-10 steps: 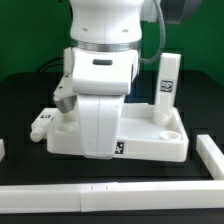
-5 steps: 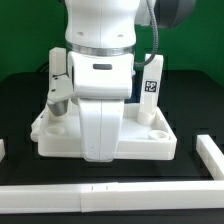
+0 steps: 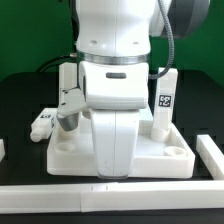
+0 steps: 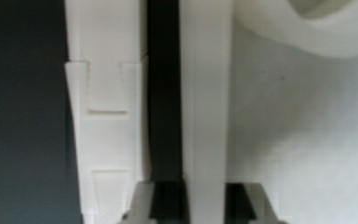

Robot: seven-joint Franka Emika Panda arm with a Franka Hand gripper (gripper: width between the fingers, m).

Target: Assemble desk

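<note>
**Hand.** The bulky white 2-finger hand (image 3: 112, 170) points straight down at the front edge of the large white plastic rimmed tabletop (image 3: 160, 160). In the wrist view, the hand (image 4: 202, 205) is closed on the tabletop's (image 4: 309, 140) upright front rim. 1 dark fingertip (image 4: 155, 205) is on the outer face of the rim, the other on the inner face.

**Task parts.**
- The tabletop lies flat on the black desk (image 3: 25, 95), near its centre, rim upward.
- Right leg (image 3: 165, 100): a short white leg with a black-and-white square tag. It stands upright at the tabletop's rear corner on the exterior view's right.
- Left leg (image 3: 68, 80): a short white leg, upright behind the arm on the exterior view's left. Its base is hidden.
- Loose leg (image 3: 40, 123): a short white tagged leg lying on the desk, just beside the tabletop's edge on the exterior view's left.
- 1 round corner socket (image 3: 178, 152) at the front, on the exterior view's right, is open.

**Edges and clearance.**
- The white front rail (image 3: 50, 198) runs parallel to the gripped rim, with only a narrow black strip of desk between them.
- The wrist view shows a notched white strip (image 4: 101, 110) across a thin black gap from the rim. It is probably this rail.
- The white side rail (image 3: 212, 152) on the exterior view's right stands near the tabletop, with a slim gap between them.
- More bare desk shows on the exterior view's left and behind the tabletop.
</note>
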